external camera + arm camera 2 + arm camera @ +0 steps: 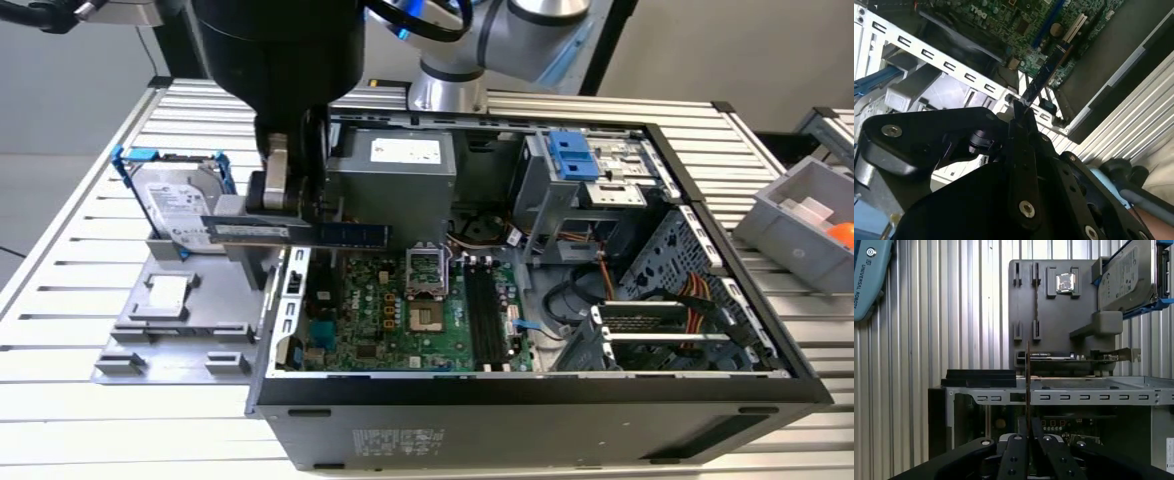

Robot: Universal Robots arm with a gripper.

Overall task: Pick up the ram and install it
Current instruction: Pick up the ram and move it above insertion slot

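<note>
The ram (340,234) is a long, thin blue stick with a white label, held level and off the surfaces. It hangs over the wall of the open computer case on the exterior view's left. My gripper (296,210) comes down from above and is shut on it near its middle. The ram (1046,75) (1027,385) shows edge-on in the first wrist view and flat face at a slant in the second, sticking out from between my fingertips (1021,107) (1027,427). The green motherboard (400,310) with its dark memory slots (483,315) lies inside the case, towards the exterior view's right of the stick.
A grey fixture plate (174,330) lies on the slatted table beside the case (534,400). It carries a hard drive with blue rails (180,195). A grey bin (801,220) holding an orange item stands at the exterior view's right.
</note>
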